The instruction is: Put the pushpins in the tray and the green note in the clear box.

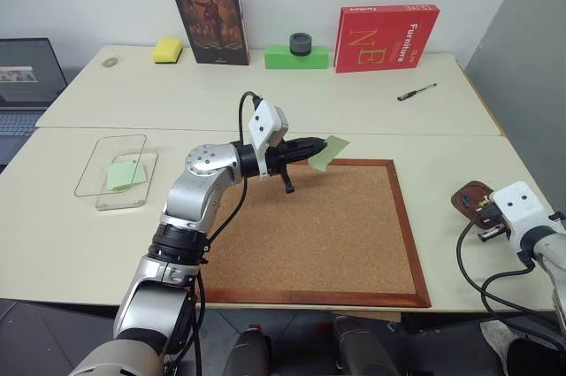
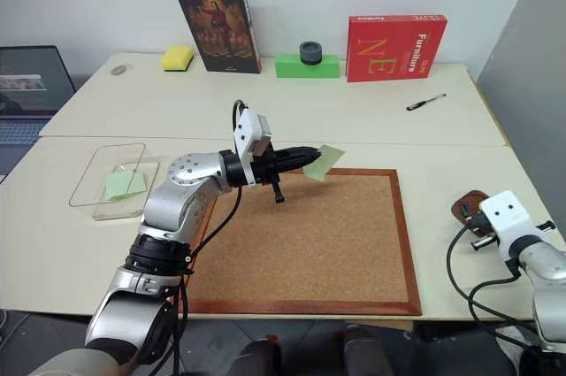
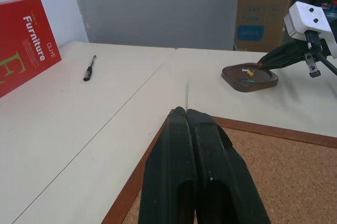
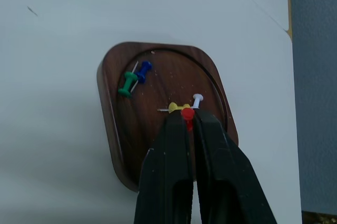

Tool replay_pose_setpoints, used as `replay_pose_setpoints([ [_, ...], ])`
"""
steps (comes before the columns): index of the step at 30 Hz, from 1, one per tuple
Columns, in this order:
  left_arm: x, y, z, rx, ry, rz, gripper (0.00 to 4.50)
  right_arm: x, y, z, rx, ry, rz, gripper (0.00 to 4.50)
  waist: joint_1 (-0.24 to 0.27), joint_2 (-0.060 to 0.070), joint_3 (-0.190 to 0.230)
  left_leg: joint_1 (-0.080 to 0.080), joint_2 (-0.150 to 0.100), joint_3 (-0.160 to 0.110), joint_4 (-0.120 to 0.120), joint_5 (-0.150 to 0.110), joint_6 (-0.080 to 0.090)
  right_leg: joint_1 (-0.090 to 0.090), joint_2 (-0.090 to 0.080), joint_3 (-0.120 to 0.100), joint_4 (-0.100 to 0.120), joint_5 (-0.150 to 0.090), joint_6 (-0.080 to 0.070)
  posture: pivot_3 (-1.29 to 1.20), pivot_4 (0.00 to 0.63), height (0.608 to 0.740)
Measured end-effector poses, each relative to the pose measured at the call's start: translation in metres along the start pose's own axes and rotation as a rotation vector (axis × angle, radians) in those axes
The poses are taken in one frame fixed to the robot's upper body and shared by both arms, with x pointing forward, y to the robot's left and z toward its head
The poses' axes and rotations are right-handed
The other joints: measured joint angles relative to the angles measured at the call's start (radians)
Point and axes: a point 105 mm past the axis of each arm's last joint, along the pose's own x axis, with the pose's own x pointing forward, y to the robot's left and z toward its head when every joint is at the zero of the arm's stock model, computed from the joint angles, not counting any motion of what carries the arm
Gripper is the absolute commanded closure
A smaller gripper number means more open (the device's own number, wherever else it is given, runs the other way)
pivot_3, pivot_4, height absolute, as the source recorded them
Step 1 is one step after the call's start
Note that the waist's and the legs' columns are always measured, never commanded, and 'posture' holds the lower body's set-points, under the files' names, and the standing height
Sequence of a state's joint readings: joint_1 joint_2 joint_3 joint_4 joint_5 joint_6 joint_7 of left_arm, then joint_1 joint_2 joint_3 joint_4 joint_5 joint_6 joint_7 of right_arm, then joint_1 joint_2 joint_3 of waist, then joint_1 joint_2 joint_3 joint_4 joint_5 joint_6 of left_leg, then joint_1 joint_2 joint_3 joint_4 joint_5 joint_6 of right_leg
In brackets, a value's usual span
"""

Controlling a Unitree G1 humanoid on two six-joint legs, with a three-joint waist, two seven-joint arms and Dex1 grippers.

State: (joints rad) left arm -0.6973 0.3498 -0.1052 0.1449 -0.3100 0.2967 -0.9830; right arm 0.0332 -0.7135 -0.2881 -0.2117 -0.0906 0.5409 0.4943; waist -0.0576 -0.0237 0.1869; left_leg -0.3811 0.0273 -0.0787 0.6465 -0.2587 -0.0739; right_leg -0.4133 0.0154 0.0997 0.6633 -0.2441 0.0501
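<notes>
While your right tool (image 4: 188, 121) hangs just over the tray (image 4: 113, 145), its fingers are closed on a red pushpin (image 4: 187, 113), so you are at the drop step for that pin: the next move calls for parting the fingers with the pin above the dish's hollow, not its rim. Four pushpins already lie in the tray: a yellow one (image 4: 177, 107) and a white one (image 4: 197, 98) just beyond the fingertips, a green one (image 4: 127, 84) and a blue one (image 4: 143, 69) side by side farther in. The tray sits on the table (image 1: 354, 111) just beside the right edge of the corkboard (image 1: 327, 234).

Your left tool (image 1: 311, 148) is shut on the green note (image 1: 325, 152), holding it in the air above the corkboard's far edge. The note's long axis runs across the fingertips, one end sticking up above them and the other hanging below; in the left wrist view you see it edge-on as a thin line. That note has to travel the other way: the clear box (image 1: 113, 172) lies well to the left of the corkboard, with another green slip (image 1: 125, 174) already in it. I'd judge you need to swing the arm across and release above the box's open top.
</notes>
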Motion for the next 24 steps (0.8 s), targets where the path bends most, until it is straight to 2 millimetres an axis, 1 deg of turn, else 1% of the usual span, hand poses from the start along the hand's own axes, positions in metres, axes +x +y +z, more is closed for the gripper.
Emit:
replay_pose_setpoints([
  [1,0.0,0.0,0.0,0.0,0.0,0.0,4.5,0.001,0.0,0.0,0.009,0.002,0.007,3.92,0.0,0.0,0.0,0.0,0.0,0.0,0.0,0.0,0.0,0.0,0.0,0.0,0.0,0.0,0.0,0.0,0.15,0.74],
  [2,0.0,0.0,0.0,0.002,-0.001,0.0,4.5,0.002,0.001,-0.002,0.02,0.009,0.013,3.78,0.001,0.0,0.0,0.0,0.0,0.0,0.0,0.0,0.0,0.0,0.0,0.0,0.0,0.0,0.0,0.0,0.15,0.74],
  [4,0.0,-0.001,0.001,0.003,-0.002,-0.001,4.5,0.003,0.002,-0.005,0.031,0.019,0.019,3.31,0.001,0.0,0.0,0.0,0.0,0.0,0.0,0.0,0.0,0.0,0.0,0.0,0.0,0.0,0.0,0.0,0.15,0.74],
  [5,0.0,-0.001,0.001,0.004,-0.002,-0.001,4.5,0.003,0.003,-0.005,0.033,0.018,0.023,2.99,0.001,0.0,0.0,0.0,0.0,0.0,0.0,0.0,0.0,0.0,0.0,0.0,0.0,0.0,0.0,0.0,0.15,0.74],
  [6,0.0,-0.001,0.001,0.005,-0.003,-0.001,4.5,0.003,0.004,-0.005,0.035,0.017,0.026,2.85,0.001,0.0,0.0,0.0,0.0,0.0,0.0,0.0,0.0,0.0,0.0,0.0,0.0,0.0,0.0,0.0,0.15,0.74],
  [7,0.0,-0.001,0.002,0.007,-0.004,-0.001,4.5,0.003,0.004,-0.004,0.037,0.015,0.026,2.54,0.001,0.0,0.0,0.0,0.0,0.0,0.0,0.0,0.0,0.0,0.0,0.0,0.0,0.0,0.0,0.0,0.15,0.74],
  [10,0.0,-0.001,0.002,0.009,-0.005,0.003,4.5,0.004,0.002,-0.002,0.038,0.007,0.022,1.82,0.001,0.0,0.0,0.0,0.0,0.0,0.0,0.0,0.0,0.0,0.0,0.0,0.0,0.0,0.0,0.0,0.15,0.74],
  [12,0.0,0.0,0.002,0.009,-0.005,0.005,4.5,0.003,0.0,0.0,0.034,0.005,0.018,1.24,0.001,0.0,0.0,0.0,0.0,0.0,0.0,0.0,0.0,0.0,0.0,0.0,0.0,0.0,0.0,0.0,0.15,0.74],
  [13,0.0,0.0,0.002,0.009,-0.004,0.005,4.5,0.003,-0.001,0.0,0.031,0.004,0.015,1.11,0.001,0.0,0.0,0.0,0.0,0.0,0.0,0.0,0.0,0.0,0.0,0.0,0.0,0.0,0.0,0.0,0.15,0.74],
  [17,0.0,0.001,0.003,0.011,-0.006,0.012,4.5,-0.001,-0.004,0.006,0.04,-0.008,0.017,1.11,0.001,0.0,0.0,0.0,0.0,0.0,0.0,0.0,0.0,0.0,0.0,0.0,0.0,0.0,0.0,0.0,0.15,0.74],
  [19,-0.001,0.005,0.005,0.016,-0.005,0.023,4.5,-0.007,-0.006,0.017,0.039,-0.044,0.031,1.11,0.0,0.0,0.0,0.0,0.0,0.0,0.0,0.0,0.0,0.0,0.0,0.0,0.0,0.0,0.0,0.0,0.15,0.74],
  [21,-0.005,0.014,0.006,0.044,0.018,0.061,4.5,-0.014,-0.005,0.039,0.031,-0.118,0.071,1.11,-0.003,0.0,0.0,0.0,0.0,0.0,0.0,0.0,0.0,0.0,0.0,0.0,0.0,0.0,0.0,0.0,0.15,0.74],
  [24,-0.016,0.034,0.018,0.138,0.065,0.144,4.5,-0.026,-0.001,0.09,-0.005,-0.318,0.142,1.11,-0.008,0.0,0.0,0.001,0.0,0.0,0.0,0.0,0.0,0.001,0.0,0.0,0.0,0.0,0.0,0.0,0.15,0.74],
])
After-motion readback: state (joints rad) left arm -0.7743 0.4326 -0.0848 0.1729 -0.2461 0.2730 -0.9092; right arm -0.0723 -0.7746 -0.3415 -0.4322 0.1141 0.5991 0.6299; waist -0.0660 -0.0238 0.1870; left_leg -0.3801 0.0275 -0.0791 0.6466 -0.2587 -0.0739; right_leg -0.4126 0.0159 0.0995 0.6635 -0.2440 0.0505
